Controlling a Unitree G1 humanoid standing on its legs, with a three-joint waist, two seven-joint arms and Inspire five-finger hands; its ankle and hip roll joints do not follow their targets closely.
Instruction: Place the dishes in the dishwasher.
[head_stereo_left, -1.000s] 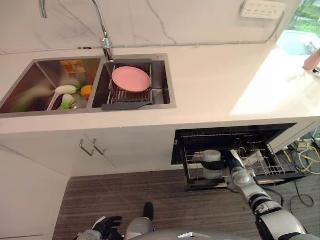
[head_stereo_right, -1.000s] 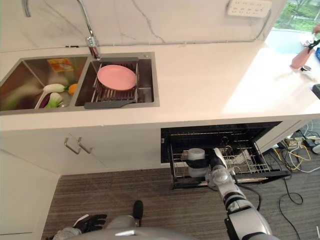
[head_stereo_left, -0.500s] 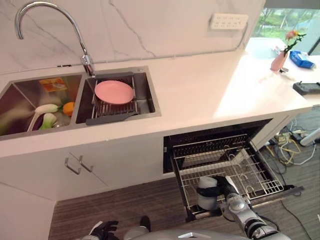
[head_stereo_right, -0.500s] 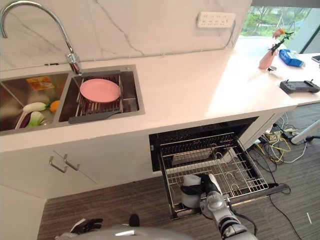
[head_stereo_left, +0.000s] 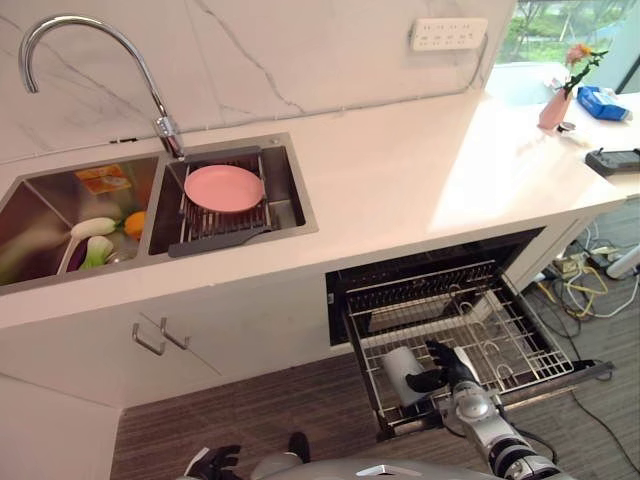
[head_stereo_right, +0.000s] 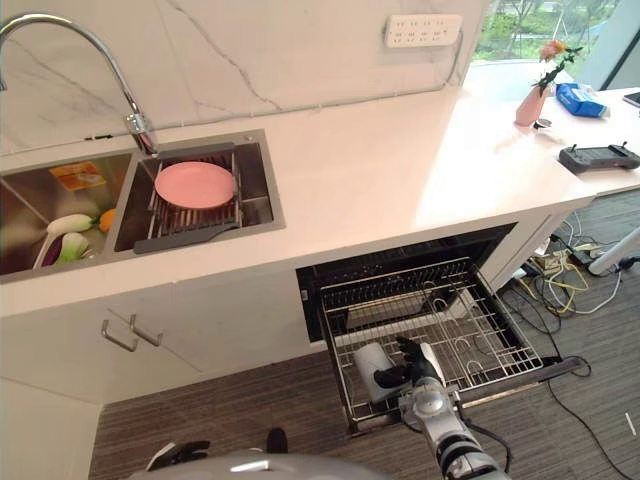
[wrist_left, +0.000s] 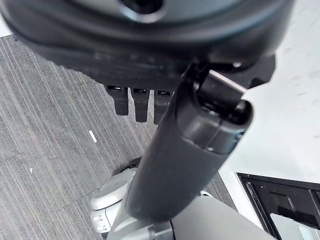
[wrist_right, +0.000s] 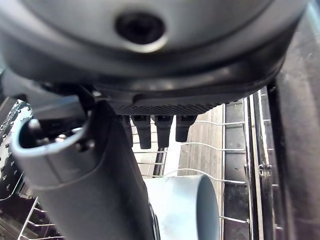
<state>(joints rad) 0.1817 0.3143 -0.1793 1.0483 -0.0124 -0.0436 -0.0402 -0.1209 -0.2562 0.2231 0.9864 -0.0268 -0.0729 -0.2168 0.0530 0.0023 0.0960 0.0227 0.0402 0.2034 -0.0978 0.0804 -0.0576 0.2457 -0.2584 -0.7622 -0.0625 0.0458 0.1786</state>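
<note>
The pulled-out wire dishwasher rack (head_stereo_left: 500, 345) holds a pale grey cylindrical cup (head_stereo_left: 402, 373) lying on its side at the front left corner. The right hand (head_stereo_left: 440, 366) hovers just beside it, fingers spread and holding nothing. A round pink plate (head_stereo_left: 223, 187) lies on the sink's drying rack (head_stereo_left: 225, 222). The left hand (head_stereo_left: 210, 462) hangs low, fingers relaxed.

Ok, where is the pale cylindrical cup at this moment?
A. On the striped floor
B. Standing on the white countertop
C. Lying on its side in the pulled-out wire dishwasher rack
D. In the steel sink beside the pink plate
C: the pale cylindrical cup lies on its side at the front of the wire dishwasher rack, with the right hand open beside it.
</note>
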